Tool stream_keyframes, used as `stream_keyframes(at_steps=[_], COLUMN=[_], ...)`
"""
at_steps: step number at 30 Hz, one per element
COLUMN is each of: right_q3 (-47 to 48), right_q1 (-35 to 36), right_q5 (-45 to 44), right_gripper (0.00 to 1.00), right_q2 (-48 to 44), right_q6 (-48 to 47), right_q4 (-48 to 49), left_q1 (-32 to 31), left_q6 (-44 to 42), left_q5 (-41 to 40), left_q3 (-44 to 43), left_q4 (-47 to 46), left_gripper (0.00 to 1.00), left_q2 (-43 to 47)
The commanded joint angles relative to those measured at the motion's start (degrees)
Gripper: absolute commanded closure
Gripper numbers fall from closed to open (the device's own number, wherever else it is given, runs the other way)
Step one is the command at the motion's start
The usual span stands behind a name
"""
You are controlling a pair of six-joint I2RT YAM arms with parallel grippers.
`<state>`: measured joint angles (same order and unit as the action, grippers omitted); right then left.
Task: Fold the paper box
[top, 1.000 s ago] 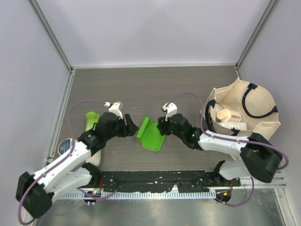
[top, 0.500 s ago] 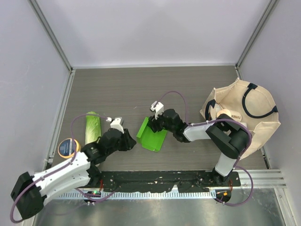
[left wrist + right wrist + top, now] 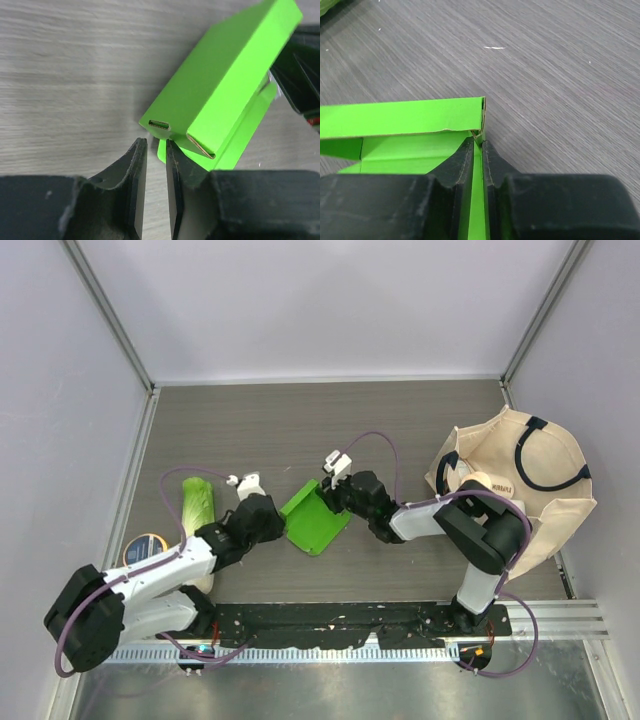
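Observation:
The paper box [image 3: 312, 523] is bright green card with some walls folded up, lying mid-table between my two arms. My right gripper [image 3: 338, 502] reaches it from the right. In the right wrist view the right gripper [image 3: 477, 143] is shut on an upright wall of the box [image 3: 405, 117] at its corner. My left gripper [image 3: 277, 523] sits at the box's left edge. In the left wrist view the left gripper [image 3: 156, 143] shows a narrow gap with table through it. A corner of the box's [image 3: 225, 85] lower flap lies at its tips, not clamped.
A pale green cabbage [image 3: 197, 502] lies left of my left arm, with a round tin [image 3: 143, 550] nearer the edge. A beige tote bag [image 3: 565, 508] holding a bottle [image 3: 487, 487] stands at the right. A black rail [image 3: 340, 625] runs along the near edge.
My right gripper has closed onto the box's wall. My left gripper has moved up to the box's left edge and narrowed. The box has turned and shifted slightly left.

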<state>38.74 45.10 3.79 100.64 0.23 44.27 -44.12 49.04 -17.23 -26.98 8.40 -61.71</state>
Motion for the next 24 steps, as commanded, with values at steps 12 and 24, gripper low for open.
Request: stream_keyframes(at_steps=[12,24], right_q3=[-1.65,4.49], right_q1=[5.78,12.29], right_q5=[-19.32,-35.70], right_gripper=[0.92,0.98], right_q2=[-0.97,-0.09], right_q6=[5.31,5.31], right_q4=[9.26,-6.02], left_q1=[5.01,4.30], left_q6=[-0.78,-10.53], left_q5=[-6.67,-10.97], left_q3=[6.14,6.16], left_q4=[4.78,-10.68], left_gripper=[0.43,0.57], left_q2=[16.08,8.55])
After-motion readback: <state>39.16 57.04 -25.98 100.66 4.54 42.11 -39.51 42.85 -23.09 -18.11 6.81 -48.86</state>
